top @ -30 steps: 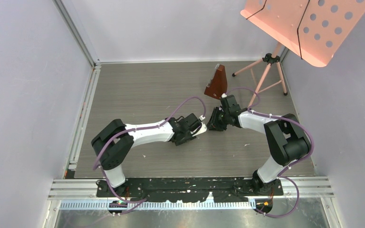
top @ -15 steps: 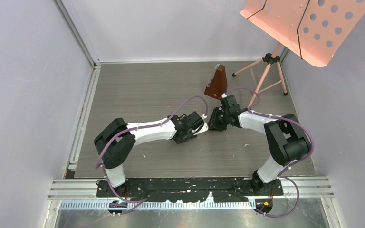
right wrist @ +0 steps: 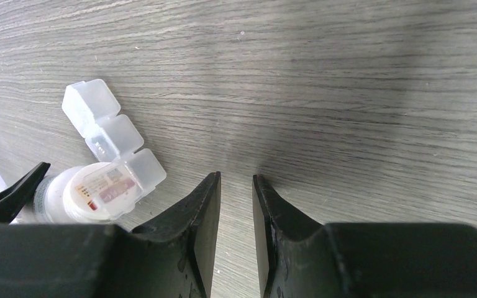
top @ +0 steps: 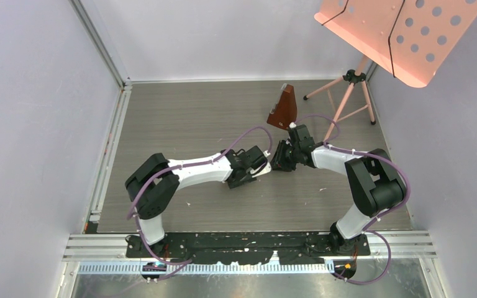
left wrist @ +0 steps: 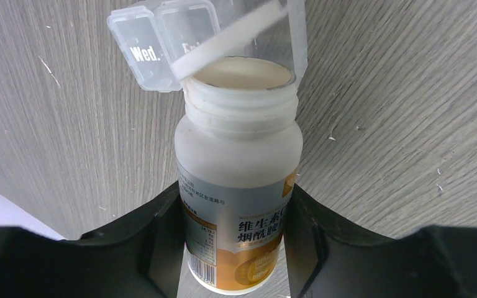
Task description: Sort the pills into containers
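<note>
You've got a gray wood table (top: pixel 180 118) w/ pale walls (top: pixel 31 124) on 3 sides. A pink music stand (top: pixel 397 31) sits back right, brown metronome (top: pixel 284 108) near it.

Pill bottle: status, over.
Left hand shut on pill bottle, uncapped, mouth at strip box. Right hand narrowly open, empty. No pills visible, nothing blocking.

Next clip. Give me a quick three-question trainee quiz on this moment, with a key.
1. True or false: the left hand grips the pill bottle by its labelled body.
2. The bottle's neck is: A capped, B uncapped with threads showing, C taped over.
3. Fill in: one flip lid of the clear strip box reads ____.
Key: 1 true; 2 B; 3 Wed.
</note>
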Motion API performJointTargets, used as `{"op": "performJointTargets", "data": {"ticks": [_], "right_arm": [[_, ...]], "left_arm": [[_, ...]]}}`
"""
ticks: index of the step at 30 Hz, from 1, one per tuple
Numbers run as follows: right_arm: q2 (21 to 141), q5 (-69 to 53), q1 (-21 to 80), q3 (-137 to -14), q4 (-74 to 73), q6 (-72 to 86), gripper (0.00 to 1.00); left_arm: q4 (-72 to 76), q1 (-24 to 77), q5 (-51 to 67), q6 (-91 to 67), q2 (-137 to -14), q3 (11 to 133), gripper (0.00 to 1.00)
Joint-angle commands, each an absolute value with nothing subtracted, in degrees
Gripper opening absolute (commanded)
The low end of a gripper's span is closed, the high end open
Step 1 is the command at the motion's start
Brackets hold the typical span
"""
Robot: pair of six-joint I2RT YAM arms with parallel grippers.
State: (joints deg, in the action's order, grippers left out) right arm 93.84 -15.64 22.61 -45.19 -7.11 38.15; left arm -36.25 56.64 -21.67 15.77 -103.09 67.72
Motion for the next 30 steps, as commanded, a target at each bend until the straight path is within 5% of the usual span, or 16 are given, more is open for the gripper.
{"op": "performJointTargets", "data": {"ticks": [1, 30], "right_arm": [[96.28, -12.64, 22.85, -42.07, -12.26, 37.26, 0.33], [97.37, -12.74, 22.82, -41.95, -12.13, 37.44, 0.33]], "left_arm": [[-37.8, 56.95, -22.32, 16.76, -103.24, 71.13, 0.0], [-42.89, 57.66, -25.37, 18.63, -106.07, 75.96, 0.0]]}}
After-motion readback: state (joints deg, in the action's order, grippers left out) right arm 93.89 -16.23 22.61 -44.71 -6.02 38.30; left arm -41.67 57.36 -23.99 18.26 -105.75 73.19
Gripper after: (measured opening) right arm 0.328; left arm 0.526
